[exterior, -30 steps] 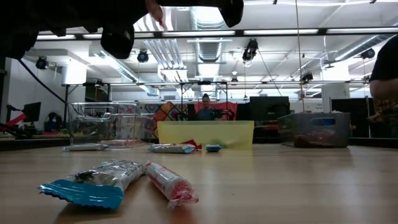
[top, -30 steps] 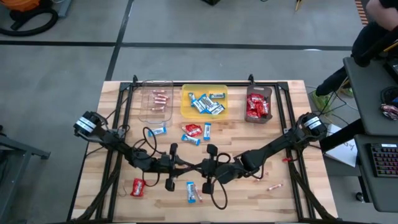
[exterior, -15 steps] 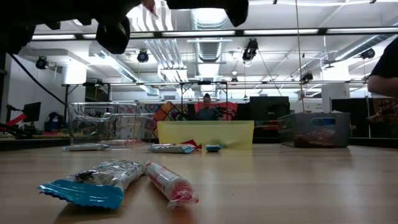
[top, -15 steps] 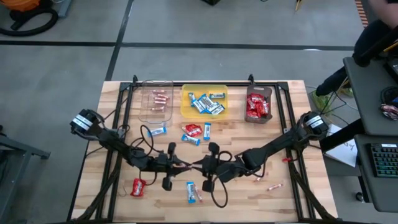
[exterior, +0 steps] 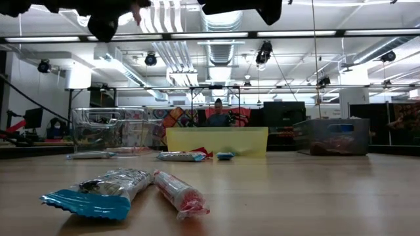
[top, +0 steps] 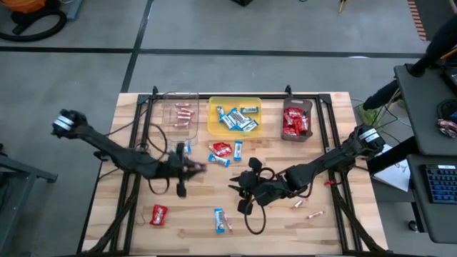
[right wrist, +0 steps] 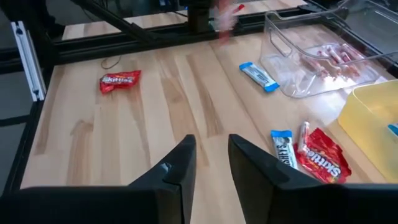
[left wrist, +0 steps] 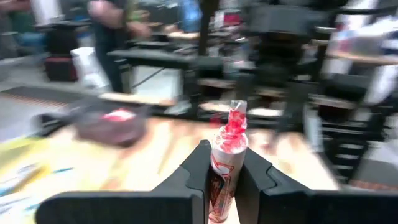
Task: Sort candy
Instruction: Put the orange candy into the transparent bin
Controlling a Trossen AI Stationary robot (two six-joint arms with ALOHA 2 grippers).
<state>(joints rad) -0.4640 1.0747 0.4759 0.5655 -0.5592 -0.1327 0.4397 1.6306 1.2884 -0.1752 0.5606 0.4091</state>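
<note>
Left gripper [top: 191, 168] is clamped on a pinkish stick [left wrist: 225, 155], lifted off the worktop [top: 343, 178] and sitting just short of the clear tray [top: 166, 130], which already has several sticks in it. So the step in hand looks like carry-to-tray for that stick. Next move: bring it over the clear tray's rim, then release; keep it clear of the blue-and-white bar [top: 182, 150] lying just beside the tray.

Yellow tray [top: 214, 125] holds blue-and-white bars, dark tray [top: 287, 106] holds red packets.

Right gripper [top: 245, 190] hovers mid-worktop, fingers slightly apart, nothing between them.

Still loose: red packet [top: 158, 214] at the near left, a red packet and bars [top: 221, 150] in front of the yellow tray, bar and stick [top: 223, 220] near centre, two sticks [top: 315, 214] on the right. Sorting looks roughly half done.
</note>
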